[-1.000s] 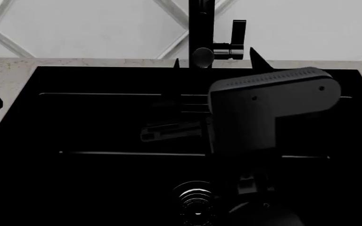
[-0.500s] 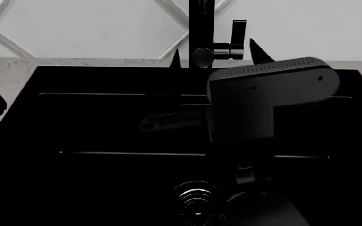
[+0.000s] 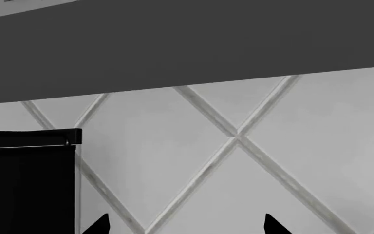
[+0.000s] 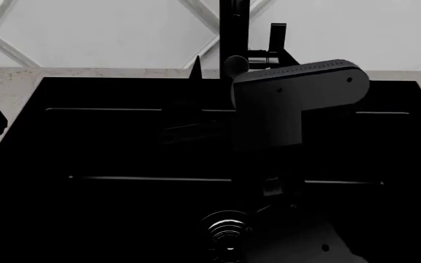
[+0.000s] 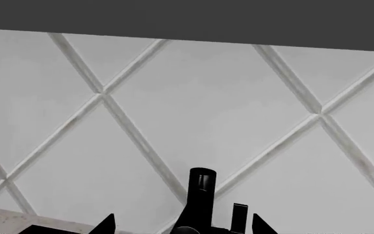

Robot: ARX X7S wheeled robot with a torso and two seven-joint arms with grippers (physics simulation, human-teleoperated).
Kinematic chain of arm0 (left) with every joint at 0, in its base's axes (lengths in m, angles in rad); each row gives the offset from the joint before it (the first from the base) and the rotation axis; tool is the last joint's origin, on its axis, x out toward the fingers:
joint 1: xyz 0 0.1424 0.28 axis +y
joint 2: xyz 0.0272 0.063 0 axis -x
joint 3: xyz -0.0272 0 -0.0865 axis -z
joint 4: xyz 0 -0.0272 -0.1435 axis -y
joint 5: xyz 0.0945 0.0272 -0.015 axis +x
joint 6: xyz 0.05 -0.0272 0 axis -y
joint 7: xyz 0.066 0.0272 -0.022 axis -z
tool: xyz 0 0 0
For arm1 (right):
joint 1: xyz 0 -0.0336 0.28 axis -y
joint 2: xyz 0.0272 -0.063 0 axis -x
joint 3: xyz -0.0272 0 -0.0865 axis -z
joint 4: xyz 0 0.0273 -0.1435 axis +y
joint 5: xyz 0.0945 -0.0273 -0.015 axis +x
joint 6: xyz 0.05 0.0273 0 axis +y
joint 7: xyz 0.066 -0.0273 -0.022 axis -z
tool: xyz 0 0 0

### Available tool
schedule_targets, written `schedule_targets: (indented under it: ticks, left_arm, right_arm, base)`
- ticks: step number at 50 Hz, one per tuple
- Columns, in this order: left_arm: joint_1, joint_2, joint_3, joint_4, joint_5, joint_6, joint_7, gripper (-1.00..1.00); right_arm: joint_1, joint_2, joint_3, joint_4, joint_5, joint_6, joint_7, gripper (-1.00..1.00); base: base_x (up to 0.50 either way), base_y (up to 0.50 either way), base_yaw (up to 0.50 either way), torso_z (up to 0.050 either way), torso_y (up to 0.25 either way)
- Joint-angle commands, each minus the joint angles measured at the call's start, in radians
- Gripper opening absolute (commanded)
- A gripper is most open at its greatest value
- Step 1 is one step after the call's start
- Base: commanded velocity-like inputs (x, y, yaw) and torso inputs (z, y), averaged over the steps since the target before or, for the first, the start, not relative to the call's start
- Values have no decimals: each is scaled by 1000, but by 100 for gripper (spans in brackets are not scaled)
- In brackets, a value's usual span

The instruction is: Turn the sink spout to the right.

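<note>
The right gripper [image 4: 243, 57] is hovering open over the sink [image 4: 108, 142], its pointed fingers [image 4: 195, 67] flanking the spout [image 4: 234, 22] rising at the back rim. The left gripper [image 3: 185, 225] is facing tiled wall, fingers apart.

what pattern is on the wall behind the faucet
Pale grey tiles crossed by lighter diagonal lines forming diamonds; clearest in the right wrist view.

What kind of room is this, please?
Probably a kitchen: a wide black sink with a round drain, set in a pale speckled counter, with a black spout before a diamond-tiled wall.
</note>
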Motion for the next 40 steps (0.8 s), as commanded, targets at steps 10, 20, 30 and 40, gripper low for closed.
schedule_targets:
  ticks: [10,20,30,40]
  left_arm:
    - [3,-3,1,1,-1,9,-7,100]
    - [1,-5,1,3,-4,6,-11,100]
    - [6,-6,-1,2,-5,15,-13,100]
    - [4,-8,2,1,-6,13,-17,100]
  right_arm:
    - [20,-15,-33,139,-25,-104,-26,100]
    - [46,-21,-41,207,-32,-144,-41,100]
    - [51,-26,-49,266,-39,-181,-46,100]
    - [58,-24,-48,301,-37,-202,-50,100]
  base:
    - [0,0,0,0,0]
    - [0,0,0,0,0]
    - [0,0,0,0,0]
    - [0,0,0,0,0]
